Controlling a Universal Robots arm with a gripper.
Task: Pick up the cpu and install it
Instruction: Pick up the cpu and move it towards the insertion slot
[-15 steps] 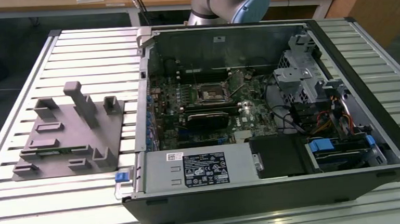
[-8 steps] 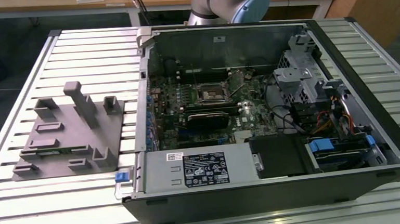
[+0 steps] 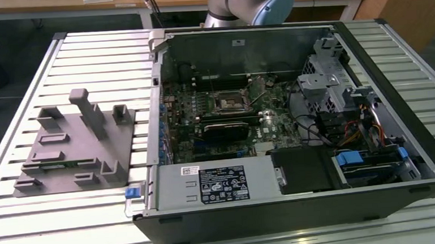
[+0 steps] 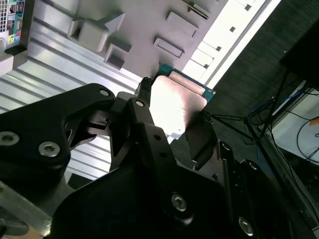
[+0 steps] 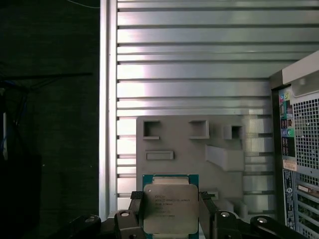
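The cpu (image 5: 169, 209), a thin square chip with a pale metal top and a green edge, sits between my gripper's (image 5: 171, 211) black fingers (image 5: 135, 205). The gripper is shut on it. In both wrist views the chip hangs above the grey plastic block (image 5: 199, 149) near the slatted table's edge. The cpu (image 4: 179, 97) gleams in the gripper (image 4: 174, 103), with the block (image 4: 144, 25) beyond it. The dark square socket frame (image 3: 230, 102) lies on the motherboard inside the open computer case (image 3: 299, 213).
The grey block with upright posts (image 3: 75, 142) stands on the slatted metal table (image 3: 95, 220) at the exterior view's left of the case. The arm's base (image 3: 252, 1) rises behind the case. The case's rear panel (image 5: 299, 159) is close to the block. Dark floor (image 5: 50, 124) lies past the table edge.
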